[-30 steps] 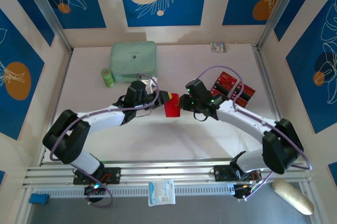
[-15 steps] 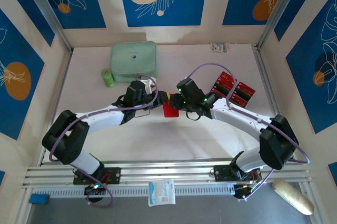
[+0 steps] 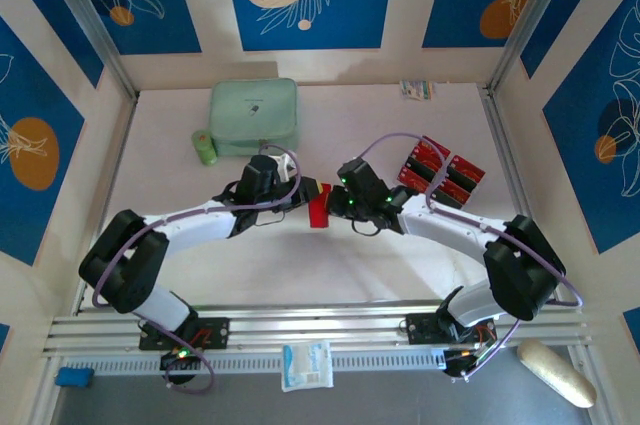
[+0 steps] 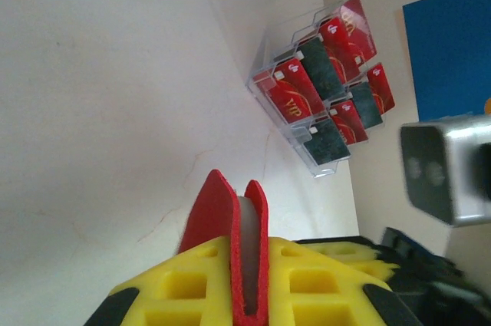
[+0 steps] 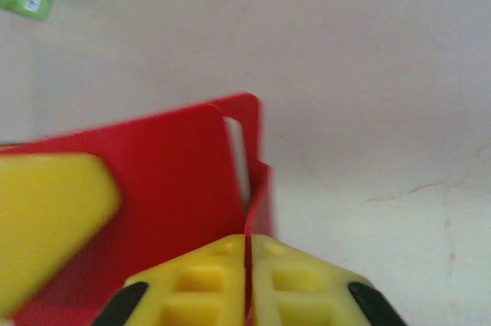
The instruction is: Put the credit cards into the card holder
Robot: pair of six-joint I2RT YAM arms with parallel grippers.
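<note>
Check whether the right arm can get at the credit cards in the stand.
Probably not yet: the right gripper is shut on the card holder, which the left gripper also clamps. The credit cards sit close, bare table between; letting go should suffice.

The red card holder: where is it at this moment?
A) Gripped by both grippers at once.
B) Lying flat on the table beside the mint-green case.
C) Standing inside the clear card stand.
A: in the top view the card holder sits between the left gripper and the right gripper, and each wrist view shows the jaws shut on its red edge.
</note>
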